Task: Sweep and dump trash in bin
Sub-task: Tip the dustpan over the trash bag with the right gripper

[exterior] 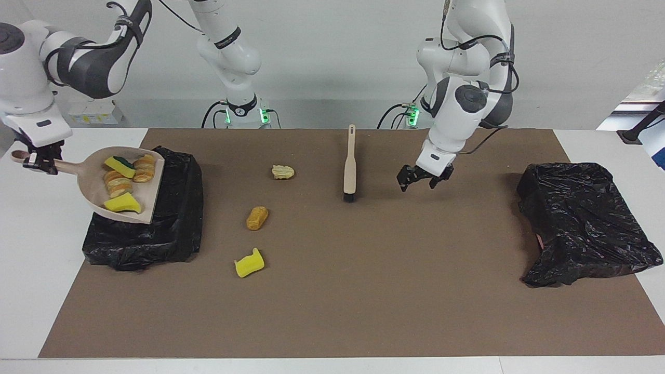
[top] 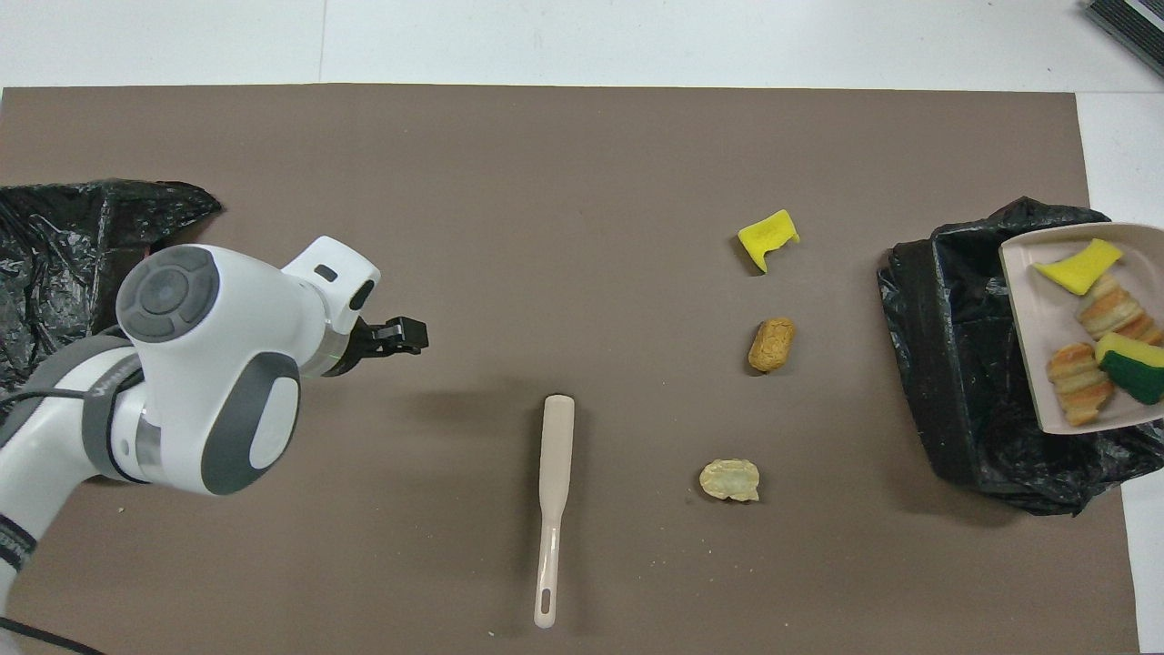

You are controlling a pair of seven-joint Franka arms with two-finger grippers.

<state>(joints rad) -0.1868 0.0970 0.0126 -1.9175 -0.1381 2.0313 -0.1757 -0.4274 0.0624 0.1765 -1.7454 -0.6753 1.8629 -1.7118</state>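
Observation:
My right gripper is shut on the handle of the beige dustpan, held tilted with its lip over the black bin bag. Several trash pieces lie in the pan. Loose on the mat are a pale lump, an orange-brown lump and a yellow sponge chunk. The beige brush lies flat on the mat, free. My left gripper hangs open and empty over the mat beside the brush, toward the left arm's end.
A second crumpled black bag lies at the left arm's end of the brown mat. White table borders the mat. In the overhead view the left arm's wrist covers part of the mat.

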